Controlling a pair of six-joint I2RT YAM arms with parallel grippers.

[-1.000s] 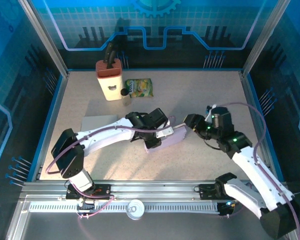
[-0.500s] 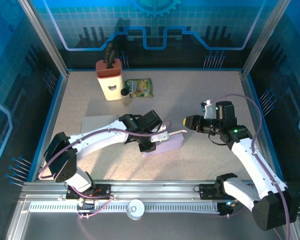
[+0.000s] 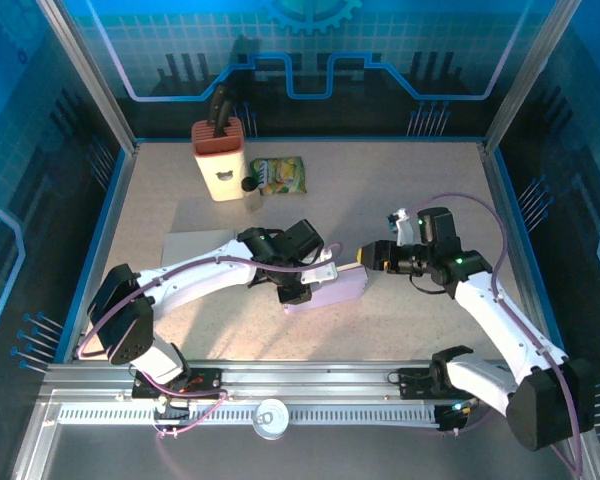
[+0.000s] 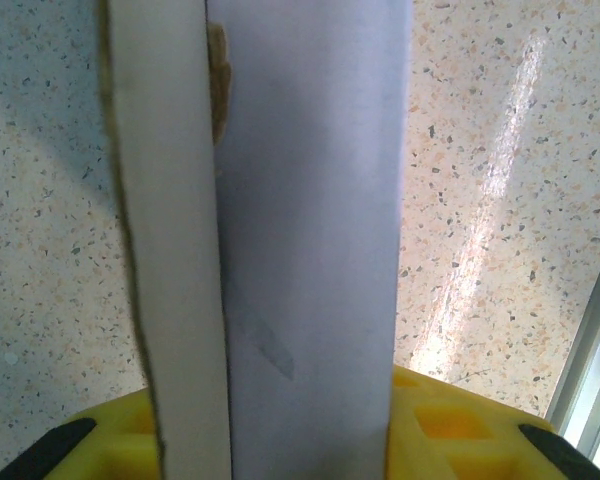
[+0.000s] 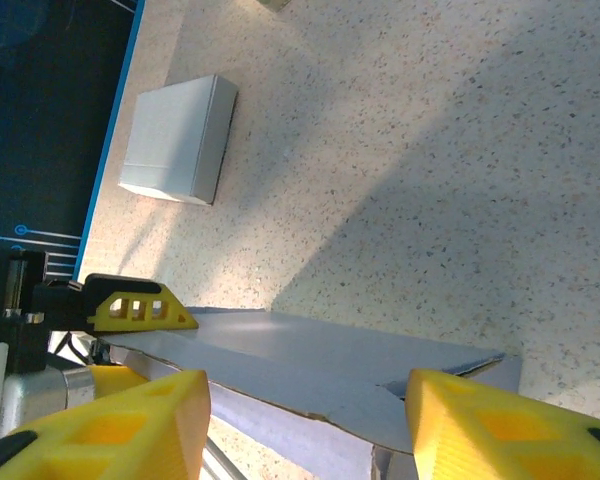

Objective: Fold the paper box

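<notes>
The lavender paper box point(image 3: 332, 286) is held partly folded above the table's middle, long side running left to right. My left gripper point(image 3: 302, 272) comes over it from the left and is shut on the paper box. In the left wrist view the box point(image 4: 310, 250) runs up between the yellow fingers point(image 4: 450, 425). My right gripper point(image 3: 366, 256) is at the box's right end, open. In the right wrist view its yellow fingers point(image 5: 110, 425) stand wide apart, with a grey box panel point(image 5: 310, 365) between and beyond them and not touching them.
A white and red holder point(image 3: 220, 160), a small dark bottle point(image 3: 248, 187) and a green snack bag point(image 3: 279, 175) stand at the back left. A flat grey box point(image 3: 200, 245) lies left of the arms, also the pale box point(image 5: 175, 140) in the right wrist view. Blue walls ring the table.
The left gripper turned the paper box a second ago, then held still. The right gripper drew back, then moved left up to the box's right end.
</notes>
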